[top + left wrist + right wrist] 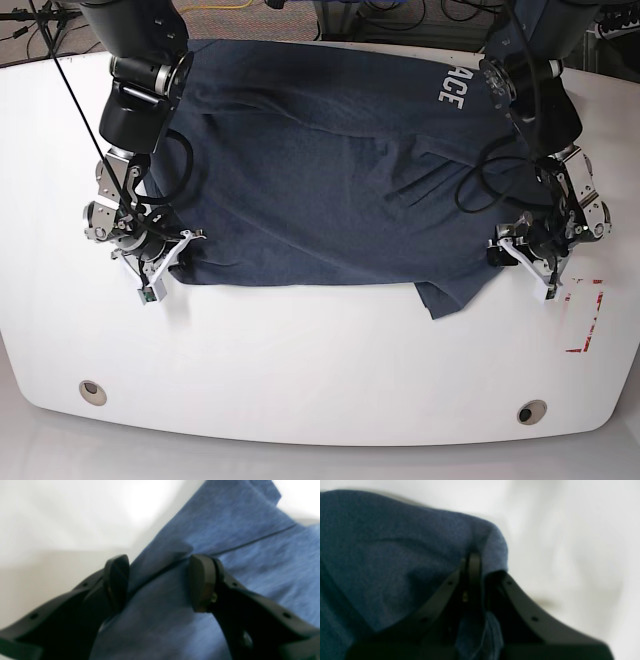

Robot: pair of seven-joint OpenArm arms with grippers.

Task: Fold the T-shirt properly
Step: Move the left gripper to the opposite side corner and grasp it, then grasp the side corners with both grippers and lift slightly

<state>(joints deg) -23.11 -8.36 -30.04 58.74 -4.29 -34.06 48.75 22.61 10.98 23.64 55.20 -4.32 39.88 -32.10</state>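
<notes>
Two-arm robot, catalogue of visible parts:

- Left arm (540,90): dark grey to black cylindrical housings; black cables (480,170) looping beside the forearm; wrist section of bare metal and white brackets.
- Right arm (140,90): same dark rounded housings; thin black cable (85,110) running its length.
- Left gripper (160,580): matte black curved fingers with small round screw holes; flat rounded pads (200,582), one brass-coloured fastener at a pad's base.
- Right gripper (476,565): identical matte black fingers with recessed holes, a small brass fastener between them.
</notes>
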